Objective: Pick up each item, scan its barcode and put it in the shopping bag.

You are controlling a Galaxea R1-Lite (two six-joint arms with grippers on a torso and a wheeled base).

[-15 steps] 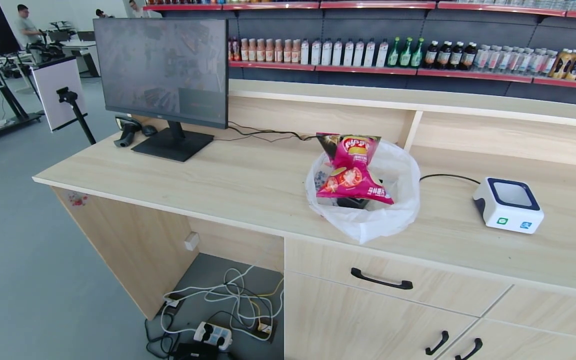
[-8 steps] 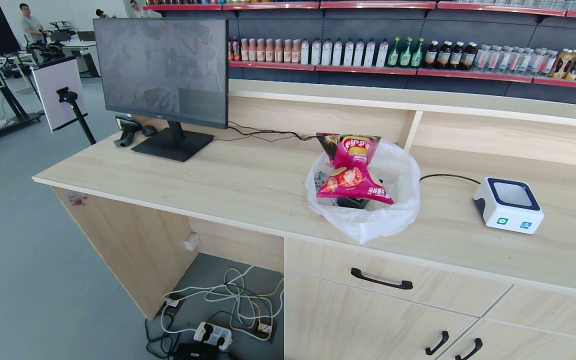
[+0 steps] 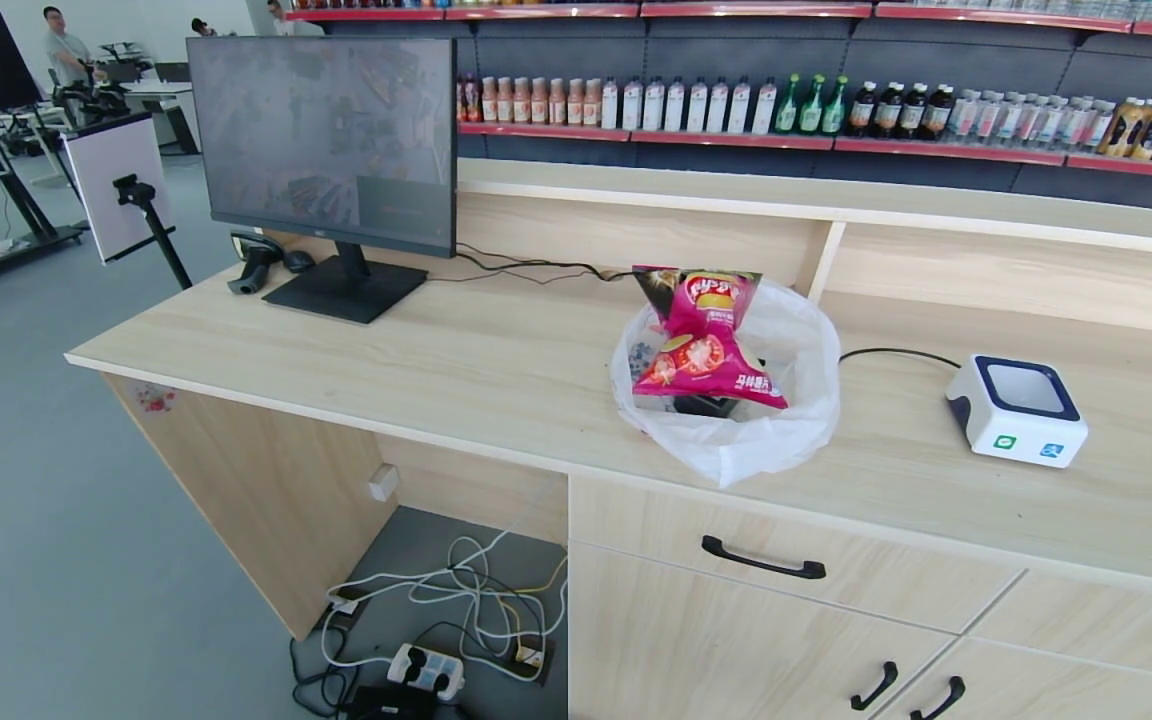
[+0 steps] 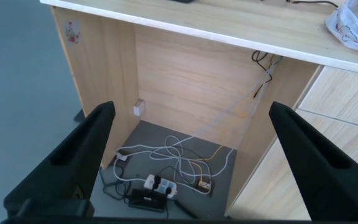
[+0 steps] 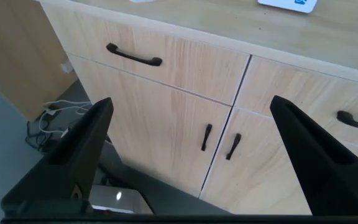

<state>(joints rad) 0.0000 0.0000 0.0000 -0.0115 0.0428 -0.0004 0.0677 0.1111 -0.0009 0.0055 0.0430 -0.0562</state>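
The pink foil crisp packet leans inside the white plastic shopping bag on the pale wooden worktop, so it is probably scanned and packed. The left end effector and the right end effector hang low before the worktop's front, fingers apart and holding nothing.

Head above counter; wrists low, front-on

Print on the pink crinkled foil crisp bag — a round yellow-and-red emblem and a white line of characters — is too small to read. The white box-shaped barcode scanner carries two square icons, one green, one blue; neither is legible.
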